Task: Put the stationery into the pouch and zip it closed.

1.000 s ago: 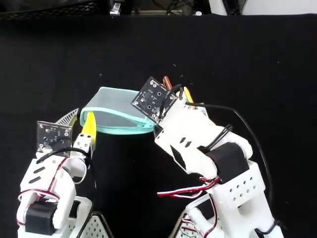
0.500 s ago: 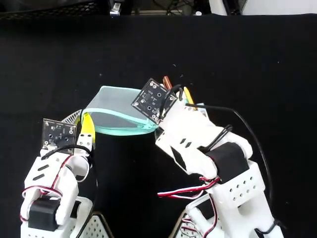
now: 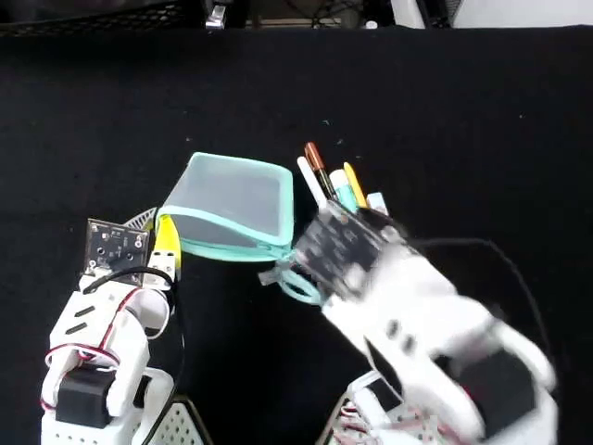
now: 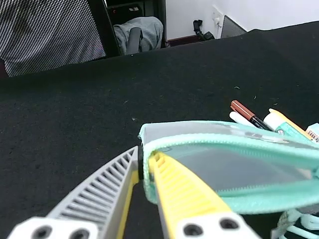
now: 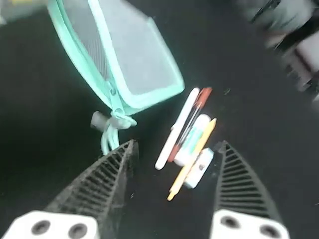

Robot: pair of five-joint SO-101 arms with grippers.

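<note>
- Evidently, the right arm has been drawn back from over the pouch toward the lower right of the high view, where it is seen smeared by motion.
- The stationery has thereby been uncovered. It is found bunched on the black surface, just to the upper right of the pouch and outside it.
- The pouch has been swung slightly, so that more of its translucent face is now shown from above.
- The right pincer is held with its fingers spread wide apart and nothing between them, the stationery being framed below the gap.
- The left pincer is clamped on the left end of the pouch, which is thus kept anchored at centre left of the high view.
- It is judged that loading has not yet begun: no item has been lifted, and the zipping is left undone.
- Whether the mouth is open wide enough cannot be told.
- The zip cord is trailed at the pouch's lower right corner, close to the right arm, where it could be snagged.
- The pens are packed touching one another, so a single one may be hard to isolate.
- A mesh panel is seen beyond the surface's far edge, well apart from the work.
</note>
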